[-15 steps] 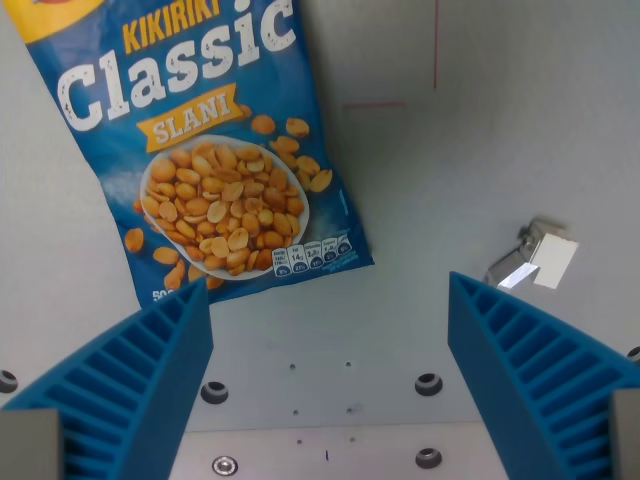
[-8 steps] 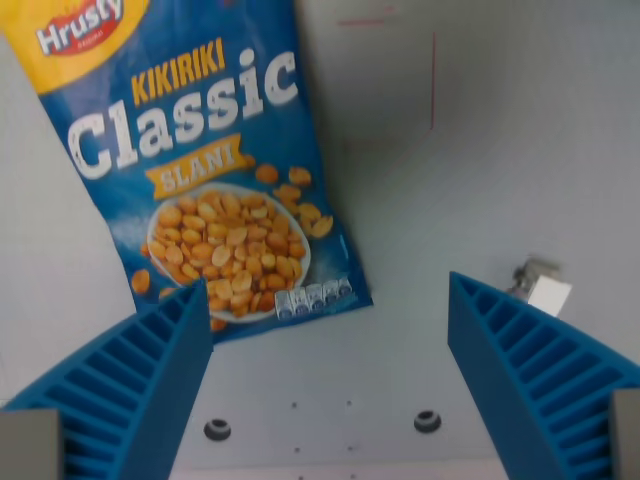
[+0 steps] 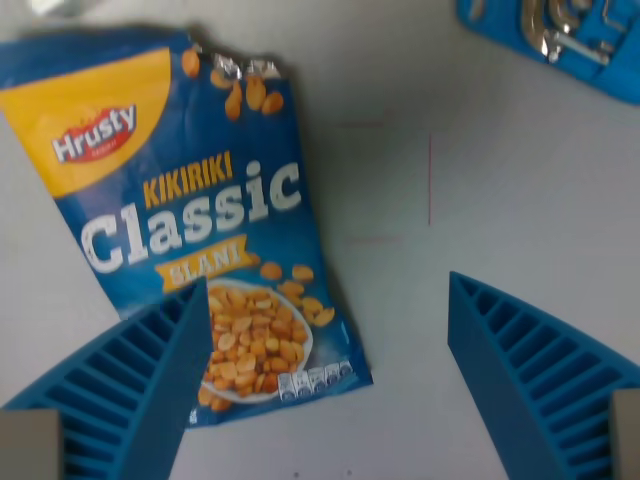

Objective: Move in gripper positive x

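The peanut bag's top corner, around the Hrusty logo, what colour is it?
Yellow-orange, against the blue of the rest of the peanut bag; the wrist view shows it clearly.

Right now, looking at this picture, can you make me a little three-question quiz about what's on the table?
1. True or false: the pincer is squeezing the peanut bag.
2. What big white word is printed on the bag? A) Classic B) Crunchy C) Salted
3. Fill in: the blue thing with shiny metal parts sits in the wrist view's top ____ corner.

Key:
1. False. The blue fingers stand wide apart, and the lower part of the bag just lies on the table between them.
2. A.
3. Right.
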`<act>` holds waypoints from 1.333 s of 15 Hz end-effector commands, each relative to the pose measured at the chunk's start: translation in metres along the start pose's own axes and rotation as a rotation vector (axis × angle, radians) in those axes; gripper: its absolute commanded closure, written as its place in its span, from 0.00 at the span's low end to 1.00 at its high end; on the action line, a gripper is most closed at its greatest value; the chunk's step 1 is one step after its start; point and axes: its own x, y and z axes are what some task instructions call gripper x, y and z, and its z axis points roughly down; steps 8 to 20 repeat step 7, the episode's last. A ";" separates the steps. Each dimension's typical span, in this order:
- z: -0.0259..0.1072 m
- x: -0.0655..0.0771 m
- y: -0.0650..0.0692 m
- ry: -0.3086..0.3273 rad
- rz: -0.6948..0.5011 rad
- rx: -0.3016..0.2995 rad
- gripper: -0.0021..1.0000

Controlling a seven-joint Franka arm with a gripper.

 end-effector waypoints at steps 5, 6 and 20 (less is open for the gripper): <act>-0.002 0.036 -0.001 -0.031 0.001 0.005 0.00; -0.002 0.041 -0.001 -0.031 0.001 0.005 0.00; -0.002 0.046 -0.001 -0.031 0.001 0.005 0.00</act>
